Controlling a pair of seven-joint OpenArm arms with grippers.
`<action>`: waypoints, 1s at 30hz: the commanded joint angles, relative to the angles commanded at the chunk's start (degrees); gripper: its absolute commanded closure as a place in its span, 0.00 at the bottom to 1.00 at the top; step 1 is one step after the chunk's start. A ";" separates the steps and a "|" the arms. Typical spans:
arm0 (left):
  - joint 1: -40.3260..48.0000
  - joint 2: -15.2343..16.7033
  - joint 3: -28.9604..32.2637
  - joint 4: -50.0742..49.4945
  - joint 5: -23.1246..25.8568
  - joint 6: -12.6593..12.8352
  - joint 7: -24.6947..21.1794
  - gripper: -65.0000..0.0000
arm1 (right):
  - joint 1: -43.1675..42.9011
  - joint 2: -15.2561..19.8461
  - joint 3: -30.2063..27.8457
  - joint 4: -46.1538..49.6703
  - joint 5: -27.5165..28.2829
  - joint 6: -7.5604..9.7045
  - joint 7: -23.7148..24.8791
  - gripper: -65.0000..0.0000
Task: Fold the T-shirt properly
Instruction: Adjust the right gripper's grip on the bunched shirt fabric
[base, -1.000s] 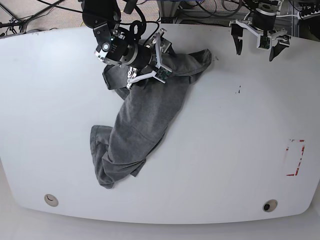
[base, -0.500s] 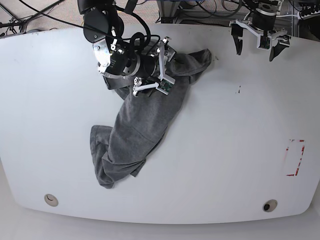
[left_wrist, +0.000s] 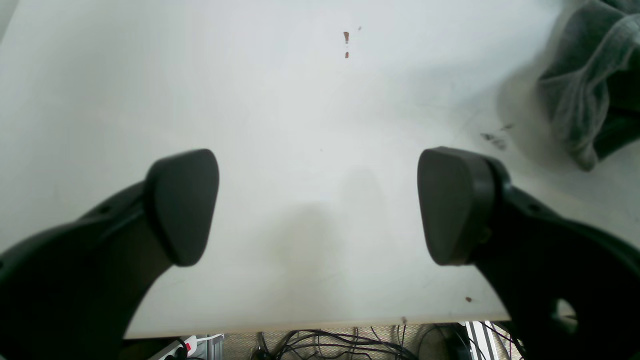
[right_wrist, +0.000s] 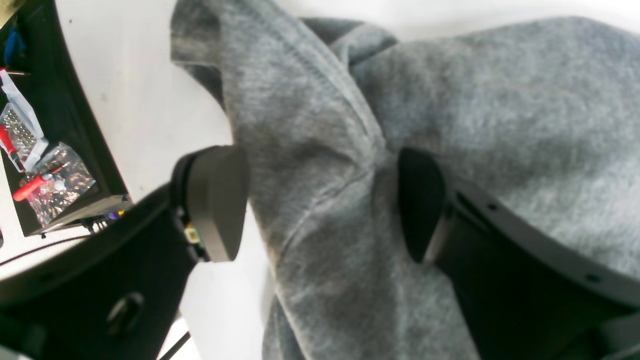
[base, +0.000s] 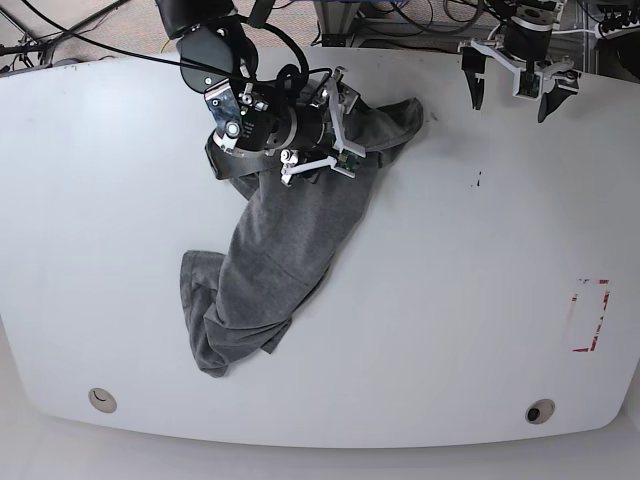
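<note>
Two hands, one T-shirt, one white desk.

Left wrist view: left hand (left_wrist: 320, 205), fingers (left_wrist: 182, 205) spread wide, nothing between them, bare desk (left_wrist: 300, 100) beneath. T-shirt (left_wrist: 585, 95): a grey bunched edge off to the hand's far side, well apart from either finger. Small dark marks (left_wrist: 495, 140) on the desk between the hand and the cloth.

Right wrist view: right hand (right_wrist: 320, 200), fingers (right_wrist: 217, 200) parted, straddling a raised ridge of the T-shirt (right_wrist: 450, 115). Grey knit fills the gap; whether the pads press the cloth cannot be told.

Base view: right hand (base: 337, 125) low over the upper, bunched end of the T-shirt (base: 280, 250), fingers apart. Garment runs from there down the desk (base: 450, 330) in a crumpled diagonal strip. Left hand (base: 515, 85) at the desk's far edge, spread open, empty, well apart from the cloth.
</note>
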 joint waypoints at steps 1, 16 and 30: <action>0.00 0.00 0.00 0.00 0.00 0.00 0.00 0.09 | 0.09 0.00 0.00 0.00 0.00 0.00 0.00 0.33; 0.00 0.00 0.00 -0.09 0.00 0.00 0.00 0.09 | 2.46 0.35 2.37 -4.75 0.44 0.00 1.14 0.33; -0.44 0.00 0.00 -0.09 0.00 0.00 0.00 0.09 | -3.43 0.35 2.29 1.58 0.44 0.00 -0.44 0.33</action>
